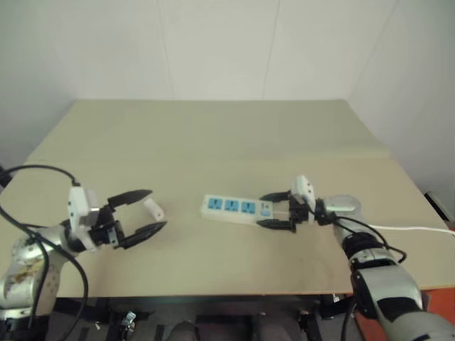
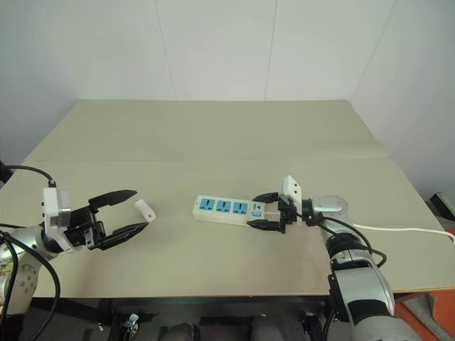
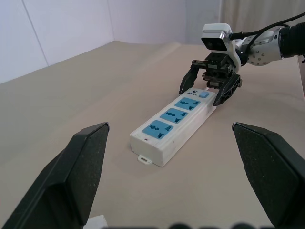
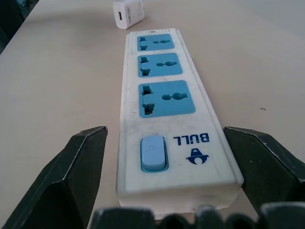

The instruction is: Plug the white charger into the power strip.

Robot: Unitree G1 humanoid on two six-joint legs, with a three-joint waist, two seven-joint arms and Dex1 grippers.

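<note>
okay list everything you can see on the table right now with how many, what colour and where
power strip: one, white with three blue sockets and a blue switch, lying flat mid-table.
cord: one, thin white, trailing off the table's right side.
white charger: one, white, on the table left of the strip.
table: one, beige.
left gripper: one, black jaws open, either side of the charger, apart from it.
right gripper: one, black jaws open, straddling the strip's switch end.

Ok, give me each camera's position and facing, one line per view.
Head eyes: look down on the table, both arms showing.
Left wrist: looks along the open left gripper at the power strip and right gripper.
Right wrist: looks along the open right gripper straddling the strip's switch end; white charger beyond.
Shared: the strip.
</note>
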